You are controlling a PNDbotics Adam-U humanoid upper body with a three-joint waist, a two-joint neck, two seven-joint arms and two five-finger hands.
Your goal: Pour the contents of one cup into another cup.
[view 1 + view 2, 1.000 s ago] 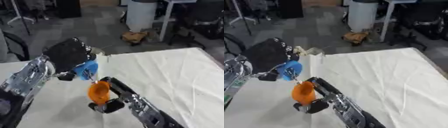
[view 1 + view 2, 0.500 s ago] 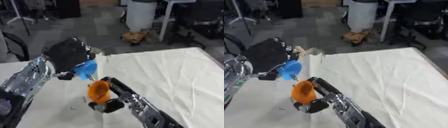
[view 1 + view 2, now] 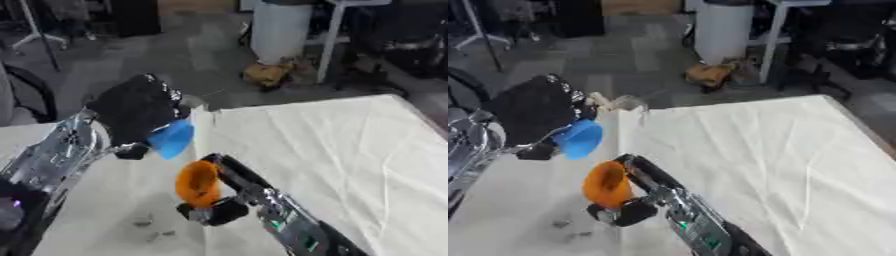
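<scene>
White table [image 3: 350, 150]; left robot hand [image 3: 136, 112] tilts blue cup [image 3: 172, 138] above orange cup [image 3: 197, 182]

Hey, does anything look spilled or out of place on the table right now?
Possibly. A few small dark bits lie on the white cloth below the orange cup, which the right hand holds. The left hand tilts the blue cup above it. They may be spilled contents.

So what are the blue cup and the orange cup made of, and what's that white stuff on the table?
The blue cup and the orange cup both look like plastic: solid bright colour, smooth, thin walls, though I can't be sure. The white covering looks like cloth, matte with soft creases and wrinkles. The left robot hand holding the blue cup seems covered in dark material.
</scene>
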